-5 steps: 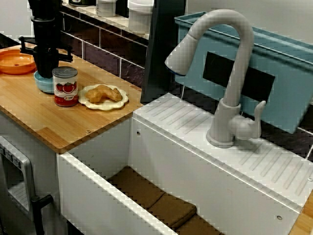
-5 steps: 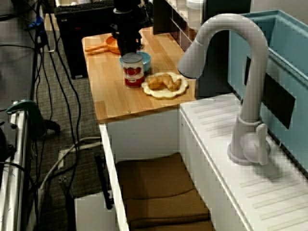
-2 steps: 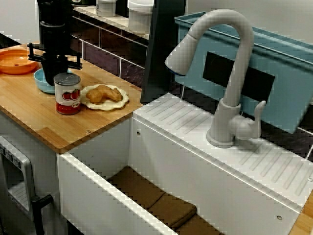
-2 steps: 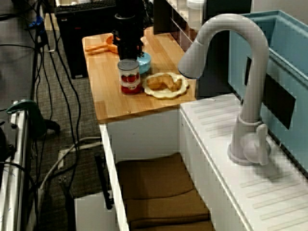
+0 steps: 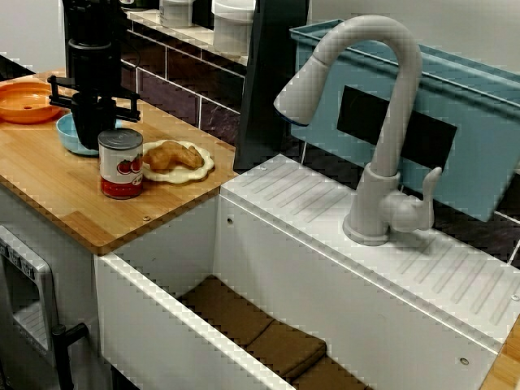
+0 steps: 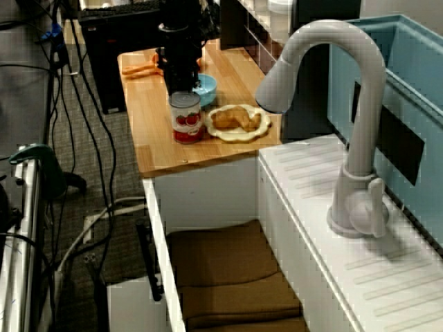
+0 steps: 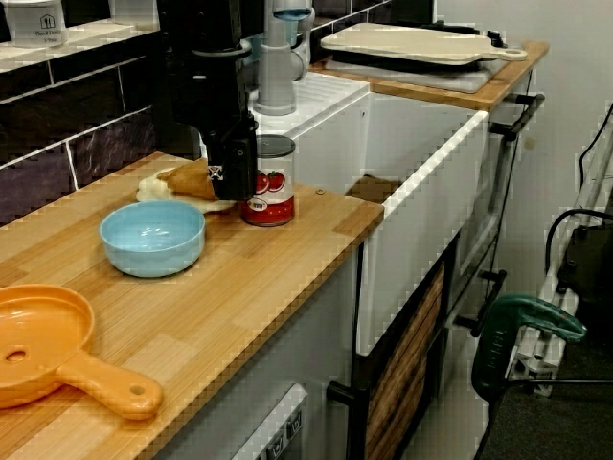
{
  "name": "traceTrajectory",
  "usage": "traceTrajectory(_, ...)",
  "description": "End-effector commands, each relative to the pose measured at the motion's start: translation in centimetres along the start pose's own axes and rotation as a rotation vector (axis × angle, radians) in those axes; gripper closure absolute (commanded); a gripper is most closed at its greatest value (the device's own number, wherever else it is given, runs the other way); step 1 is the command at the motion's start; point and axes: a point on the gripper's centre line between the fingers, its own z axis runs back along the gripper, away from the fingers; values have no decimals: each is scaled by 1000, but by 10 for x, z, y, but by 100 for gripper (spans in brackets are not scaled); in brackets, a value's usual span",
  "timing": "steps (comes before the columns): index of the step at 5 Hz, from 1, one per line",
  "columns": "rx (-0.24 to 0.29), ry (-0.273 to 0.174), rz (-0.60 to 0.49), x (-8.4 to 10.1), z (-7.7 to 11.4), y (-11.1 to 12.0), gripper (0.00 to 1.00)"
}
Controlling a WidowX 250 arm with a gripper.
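One relation counts most: the tomato can [image 5: 121, 165] stands just on the sink side of the gripper [image 5: 93, 134], so close that they seem to touch. In the view across the faucet, we see the gripper hanging straight down over the worktop [image 5: 49, 191]. The blue bowl [image 5: 69, 134] sits behind it and the orange pan [image 5: 24, 101] lies farther toward the far end. The can is upright, its long axis vertical, lid up and tomato label facing the front edge. The plate [image 5: 195, 171] with the pastry [image 5: 172, 154] lies just beyond it toward the sink-side edge. In the higher view down over the sink, the gripper [image 6: 181, 83] rises right behind the can [image 6: 187, 119], which sits about midway between the worktop's [image 6: 156, 149] front edge and back edge, and the plate [image 6: 237, 137] is just beside it. In the view from the worktop's far end, one dark finger [image 7: 235, 177] overlaps the can's [image 7: 272, 182] near flank. The can stands near the corner of the worktop [image 7: 287, 254] by the sink [image 7: 421, 182], close to the bowl [image 7: 153, 237]. The jaws are closed, not clamped on the can.
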Motion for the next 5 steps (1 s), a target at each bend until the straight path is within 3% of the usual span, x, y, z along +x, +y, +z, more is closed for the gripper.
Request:
traceTrajectory(1,-17,-46,2,-8,33,6,100)
traceTrajectory(3,-26,-17,7,-22,29,-1,100)
traceTrajectory(5,0,-13,-46,-44,17,-24,100)
